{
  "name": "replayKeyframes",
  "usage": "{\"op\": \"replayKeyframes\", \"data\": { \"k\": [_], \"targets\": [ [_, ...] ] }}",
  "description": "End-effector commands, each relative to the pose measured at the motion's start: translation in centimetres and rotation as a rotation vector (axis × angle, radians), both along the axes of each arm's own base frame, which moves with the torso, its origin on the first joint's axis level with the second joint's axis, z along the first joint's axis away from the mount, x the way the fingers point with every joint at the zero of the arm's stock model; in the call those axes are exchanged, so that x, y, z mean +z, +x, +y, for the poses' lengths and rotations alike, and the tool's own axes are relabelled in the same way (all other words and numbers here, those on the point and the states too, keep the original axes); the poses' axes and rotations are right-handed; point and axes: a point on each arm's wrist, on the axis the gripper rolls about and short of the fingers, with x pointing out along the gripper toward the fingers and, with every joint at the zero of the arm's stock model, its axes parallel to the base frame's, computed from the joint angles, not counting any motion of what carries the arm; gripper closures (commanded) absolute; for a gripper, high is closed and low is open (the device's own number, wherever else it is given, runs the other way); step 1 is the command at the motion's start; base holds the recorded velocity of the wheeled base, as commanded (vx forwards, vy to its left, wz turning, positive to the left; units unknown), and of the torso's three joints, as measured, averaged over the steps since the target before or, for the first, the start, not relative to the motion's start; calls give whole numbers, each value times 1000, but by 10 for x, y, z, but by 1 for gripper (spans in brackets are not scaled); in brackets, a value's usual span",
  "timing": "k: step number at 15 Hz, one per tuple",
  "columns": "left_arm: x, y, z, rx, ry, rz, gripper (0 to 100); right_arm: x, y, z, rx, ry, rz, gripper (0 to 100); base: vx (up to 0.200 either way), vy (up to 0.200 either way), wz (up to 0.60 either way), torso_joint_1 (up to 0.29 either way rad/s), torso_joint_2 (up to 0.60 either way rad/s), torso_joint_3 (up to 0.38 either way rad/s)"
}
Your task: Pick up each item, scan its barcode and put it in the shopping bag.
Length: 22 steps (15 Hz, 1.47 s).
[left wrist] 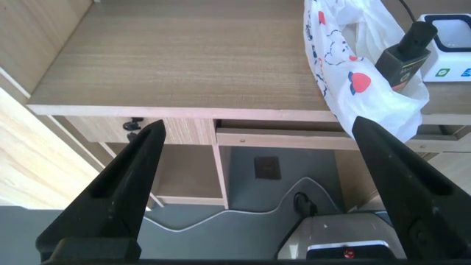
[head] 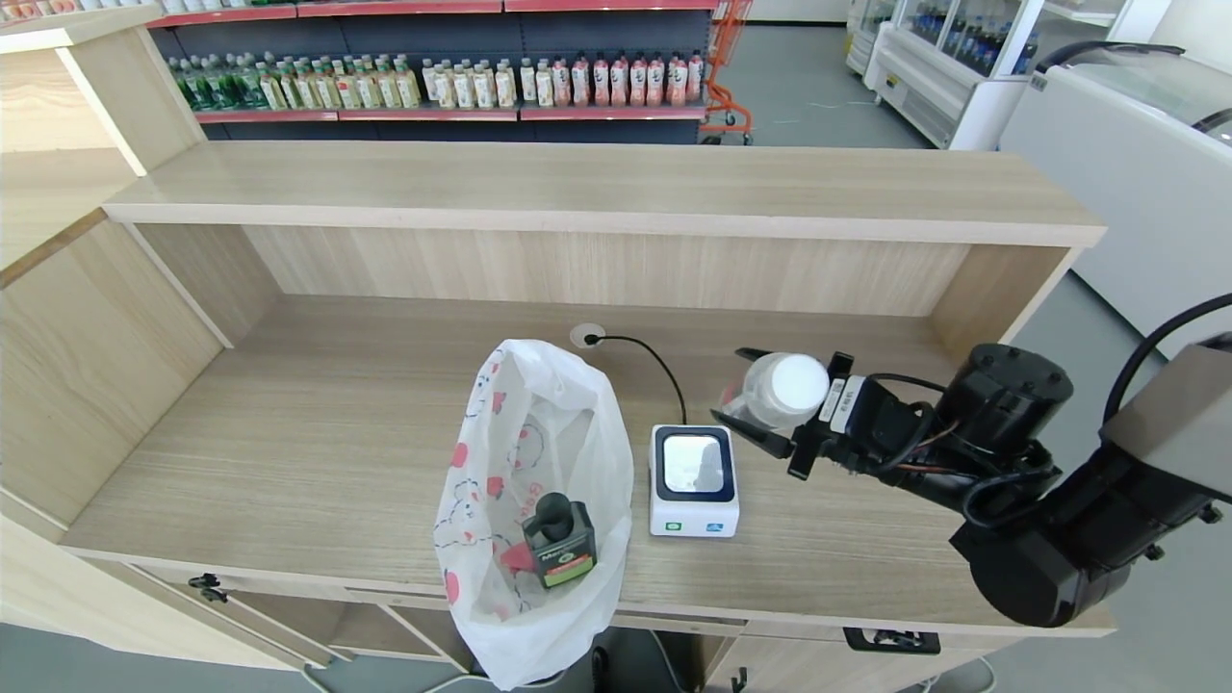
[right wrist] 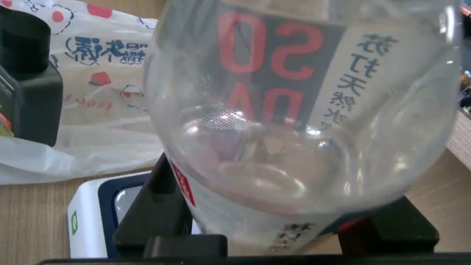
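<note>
the pale wood worktop (head: pixel 318 433) runs under the right end effector (head: pixel 741 387) and ahead of the left end effector (left wrist: pixel 259 132). the left one hangs off the worktop's front edge, higher than its surface, fingers spread wide and holding nothing. the white shopping bag (head: pixel 577 452) with red and blue prints stands open to the left of the right end effector, beyond the scanner, its lower part drooping over the front edge. the right end effector is closed around a clear soda bottle (head: pixel 782 388) (white cap, red lettering on the label), held up off the worktop. the white scanner (head: pixel 694 478) sits just below and left of that end effector's tips, with a black cable (head: pixel 664 371) running back from it. a dark bottle (head: pixel 558 544) lies inside the bag.
</note>
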Motion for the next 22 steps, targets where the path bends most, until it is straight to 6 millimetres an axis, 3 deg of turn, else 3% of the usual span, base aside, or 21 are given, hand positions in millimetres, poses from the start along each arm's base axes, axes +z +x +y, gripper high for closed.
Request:
{"op": "replayKeyframes", "data": {
  "k": [1,4,8,13,19,22],
  "targets": [
    [0,0,0,-1,0,0,0,-3,3,5,12,0,1,100,0,0,0,0,0,0],
    [0,0,0,-1,-2,0,0,-4,3,5,10,-1,1,100,-200,0,0,9,1,1],
    [0,0,0,0,0,0,0,-6,8,7,8,-1,-4,100,0,0,0,0,0,0],
    [0,0,0,-1,0,0,0,3,29,14,3,34,-65,100,0,0,0,0,0,0],
    [0,0,0,-1,-2,0,0,-1,32,17,8,34,-58,100,0,0,0,0,0,0],
    [0,0,0,0,-2,0,0,-1,33,18,10,39,-51,100,0,200,0,2,-1,1]
  ]
}}
